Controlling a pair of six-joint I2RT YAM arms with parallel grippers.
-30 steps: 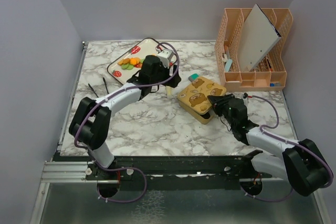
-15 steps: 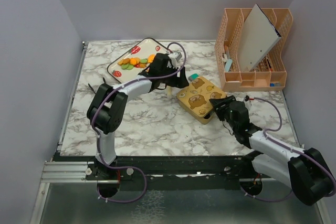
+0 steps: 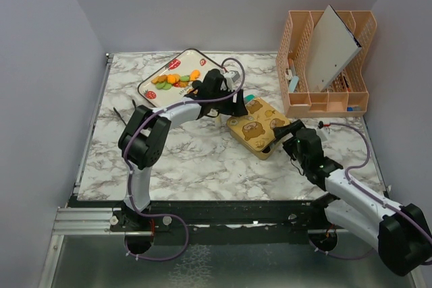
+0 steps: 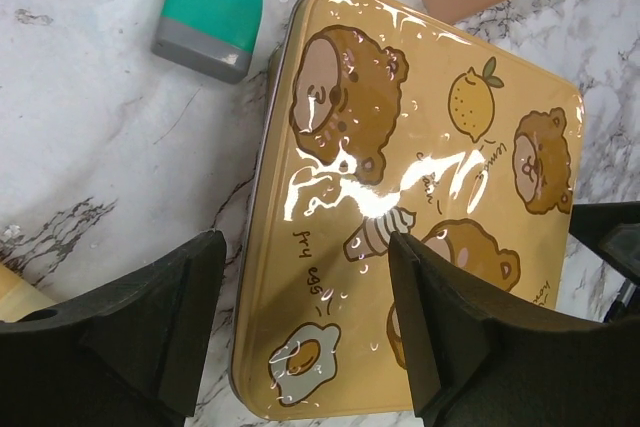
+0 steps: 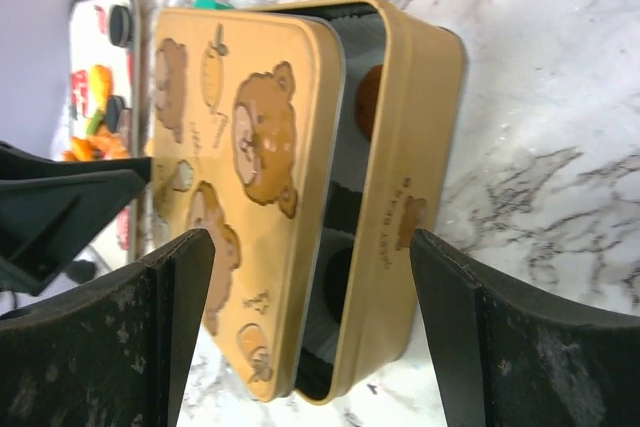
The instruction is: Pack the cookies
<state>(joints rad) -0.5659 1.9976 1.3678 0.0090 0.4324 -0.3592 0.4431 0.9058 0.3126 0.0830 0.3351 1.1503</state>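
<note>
Orange and green cookies point(image 3: 177, 79) lie on the strawberry-print tray point(image 3: 152, 75) at the back left; the same cookies point(image 5: 95, 82) show small in the right wrist view. A yellow bear-print tin point(image 3: 255, 126) stands mid-table, its lid point(image 4: 420, 177) resting askew on top. Through the gap I see a brown cookie point(image 5: 368, 102) and a dark one point(image 5: 335, 272) in pleated cups. My left gripper point(image 4: 310, 347) hovers open over the lid's corner. My right gripper point(image 5: 310, 337) is open, its fingers wide on either side of the tin's near end point(image 5: 400, 217).
A green-and-grey block point(image 4: 208, 12) lies beside the tin's far side. A peach desk organizer point(image 3: 324, 92) with a leaning white board point(image 3: 334, 45) stands at the back right. Thin black sticks point(image 3: 128, 112) lie at the left.
My left arm has swung right from the tray to above the tin. The right gripper's jaws have spread wide and it has drawn back a little from the tin.
</note>
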